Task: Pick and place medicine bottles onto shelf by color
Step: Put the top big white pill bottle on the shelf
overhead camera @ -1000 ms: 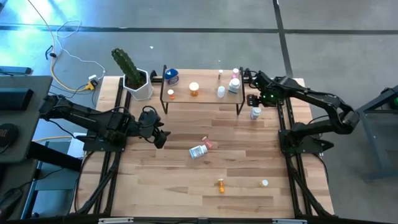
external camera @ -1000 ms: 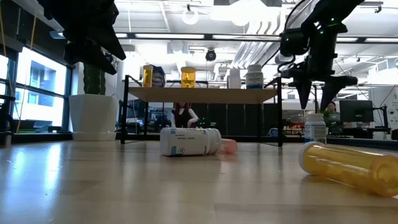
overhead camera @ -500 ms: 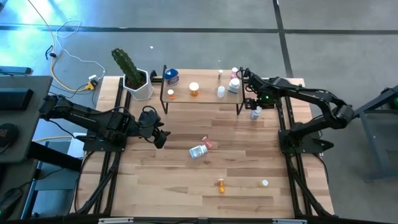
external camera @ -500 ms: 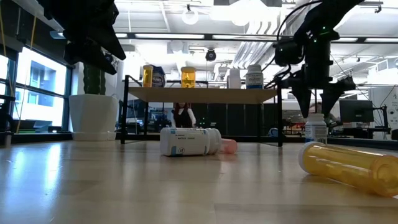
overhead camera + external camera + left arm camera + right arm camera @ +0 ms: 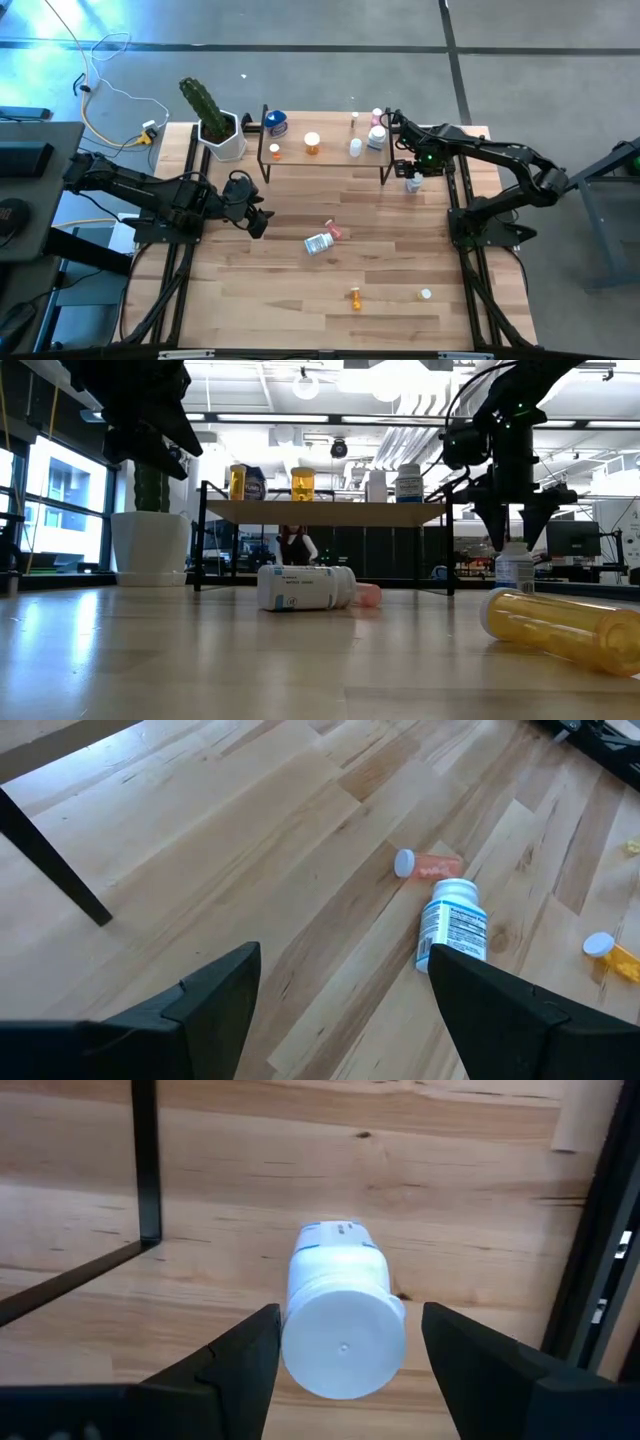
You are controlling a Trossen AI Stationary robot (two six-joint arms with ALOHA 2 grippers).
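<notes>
A white bottle (image 5: 338,1270) with a white cap stands upright on the table, just right of the shelf's (image 5: 330,157) right legs. My right gripper (image 5: 350,1315) hangs open over it, pointing down, with one finger on each side of the cap (image 5: 514,549) and a gap showing only on the right. Blue, orange, white and pink bottles stand on the shelf board. A white labelled bottle (image 5: 319,243) and a pink one (image 5: 335,232) lie on their sides mid-table. My left gripper (image 5: 257,220) waits open at the table's left, above the wood.
A cactus in a white pot (image 5: 222,135) stands left of the shelf. An orange bottle (image 5: 355,297) and another small capped one (image 5: 425,295) lie near the table's near edge. Black rails (image 5: 462,200) run along both table sides. Bare wood lies between the loose bottles.
My right gripper has come down from shelf-board height toward the white bottle, and its fingers now stand level with the cap instead of above it. The left arm and the loose bottles have kept still.
</notes>
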